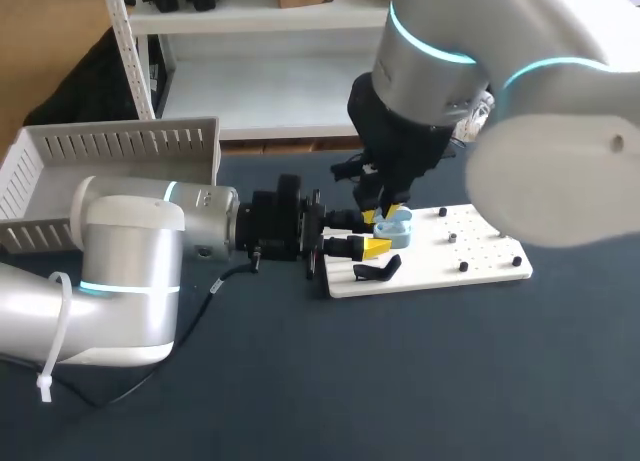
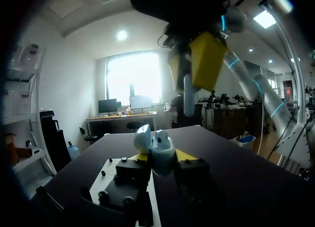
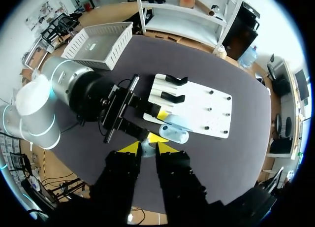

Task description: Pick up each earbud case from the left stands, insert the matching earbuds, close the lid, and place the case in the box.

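Earbud case (image 2: pixel 161 149), pale blue with its lid (image 2: pixel 142 136) tipped open, sat clamped in the left gripper (image 2: pixel 163 157), whose yellow tips pressed against it from two sides. The left arm (image 1: pixel 130 271) lay low across the table (image 1: pixel 420 381), coming in from the side with its fingers pointing level along the surface. It held the case clear of the tabletop, at the end of the white board (image 1: pixel 470 243) nearest that arm.

The right gripper (image 3: pixel 147 148) hung directly above the open case, pointing straight down. Its fingers stood narrow, pinching a small pale earbud (image 2: pixel 188 96) between the yellow tips. In the left wrist view the earbud's stem hung below those tips, over the case's open cavity but apart from it, with a gap showing between the two.

The white board lay flat on the dark table and carried a few small black pegs (image 1: pixel 463 267) across its far half. One black stand (image 3: pixel 176 80) and a second (image 3: pixel 172 96) sat side by side at the board's end near the left gripper, neither holding a case. Farther out, behind the left arm at the table's back corner, stood the white slatted box (image 1: pixel 120 146), well apart from both grippers.
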